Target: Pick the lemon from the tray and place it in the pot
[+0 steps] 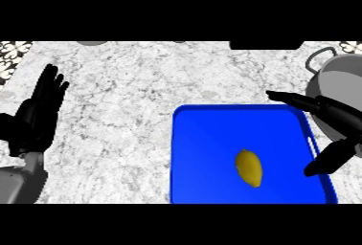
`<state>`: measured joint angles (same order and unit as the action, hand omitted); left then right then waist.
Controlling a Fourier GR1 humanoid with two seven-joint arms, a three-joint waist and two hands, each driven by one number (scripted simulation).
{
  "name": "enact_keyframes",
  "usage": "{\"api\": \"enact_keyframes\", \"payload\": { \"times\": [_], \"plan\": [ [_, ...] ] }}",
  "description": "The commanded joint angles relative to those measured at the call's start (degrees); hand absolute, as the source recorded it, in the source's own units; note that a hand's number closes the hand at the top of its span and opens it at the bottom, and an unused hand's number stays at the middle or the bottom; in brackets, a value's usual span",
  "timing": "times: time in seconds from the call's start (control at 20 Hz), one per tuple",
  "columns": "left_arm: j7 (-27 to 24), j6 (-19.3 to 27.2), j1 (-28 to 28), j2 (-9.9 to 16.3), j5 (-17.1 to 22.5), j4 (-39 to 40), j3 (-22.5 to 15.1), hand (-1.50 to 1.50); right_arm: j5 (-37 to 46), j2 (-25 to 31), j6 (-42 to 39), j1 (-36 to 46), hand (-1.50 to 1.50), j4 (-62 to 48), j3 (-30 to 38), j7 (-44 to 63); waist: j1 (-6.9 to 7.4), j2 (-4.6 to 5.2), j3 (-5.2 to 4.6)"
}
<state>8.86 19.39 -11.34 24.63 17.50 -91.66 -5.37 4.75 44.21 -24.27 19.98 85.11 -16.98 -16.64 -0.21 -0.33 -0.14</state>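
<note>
The lemon [249, 167] lies on the floor of the blue tray [205, 143], a little right of the tray's middle and toward its near end, its long axis running roughly from far to near with a slight tilt. Nothing touches it.

In the head view, the tray sits on the speckled grey-white tabletop [127, 105], in the right half of the scene, with its near edge cut off by the lower border. Its raised rim shows along the far side and both long sides.

The pot [346, 76] stands at the right edge, just beyond the tray's far right corner. It is grey metal, only partly in view, with a loop handle showing at its far left side. Its inside cannot be made out well.

The right hand [332, 119] comes in from the right edge over the tray's right rim, in front of the pot. Its fingers are spread apart: one points left across the tray's far right corner, while another reaches down toward the near right part of the tray. It holds nothing, and the lemon lies apart from it, to its left.

The left hand [39, 112] rests at the left edge, open, fingers straight and pointing away, well apart from the tray.
</note>
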Motion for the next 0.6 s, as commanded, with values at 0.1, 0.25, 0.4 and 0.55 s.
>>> {"api": "enact_keyframes", "payload": {
  "times": [0.1,0.25,0.4,0.55],
  "plan": [
    [-0.9,-2.4,1.7,0.2,1.0,0.4,1.7,0.0,2.8,1.4,-6.5,-0.2,-1.5,12.1,-5.9,16.1,-0.13,0.01,0.01],
    [-1.0,-0.7,0.0,-2.0,-2.0,1.2,0.6,0.0,6.1,-4.4,-5.6,-1.2,-1.5,13.1,-8.6,21.6,0.1,0.25,0.1],
    [1.2,-3.0,-0.2,-1.4,-1.2,-0.3,2.9,0.0,6.1,-5.0,-8.3,-5.0,-1.5,17.3,-5.9,23.3,0.01,0.25,0.12],
    [0.4,-4.5,-2.2,-2.9,-1.5,2.7,4.5,0.0,9.6,-7.8,-10.3,-3.1,-1.5,12.3,-4.8,20.6,0.18,0.38,0.13]
  ]
}}
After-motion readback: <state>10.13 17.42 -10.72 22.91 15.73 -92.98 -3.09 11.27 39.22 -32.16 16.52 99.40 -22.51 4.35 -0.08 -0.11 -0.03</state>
